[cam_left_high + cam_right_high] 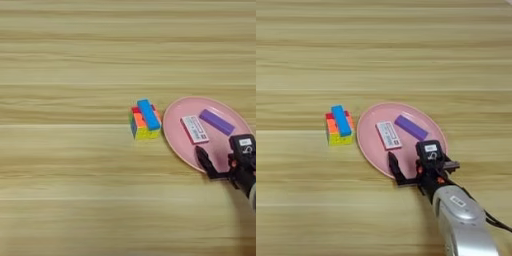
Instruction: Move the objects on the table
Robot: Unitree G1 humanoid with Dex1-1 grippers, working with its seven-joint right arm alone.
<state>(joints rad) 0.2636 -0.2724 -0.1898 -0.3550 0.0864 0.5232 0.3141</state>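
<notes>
A small multicoloured puzzle cube (144,128) stands on the table (65,150) just left of a round pink plate (175,120). A blue oblong block (148,114) lies on top of the cube. On the plate lie a white-and-red card-like piece (194,128) and, further right, a purple oblong block (216,122). My right gripper (409,160) hovers over the plate's near rim, open, with nothing between its fingers. One black finger (394,168) reaches left over the rim. The silver forearm (461,220) comes in from the bottom right.
Bare wooden table top stretches across the far side and the whole left half. The cube with its blue block stands a finger's width from the plate's left rim.
</notes>
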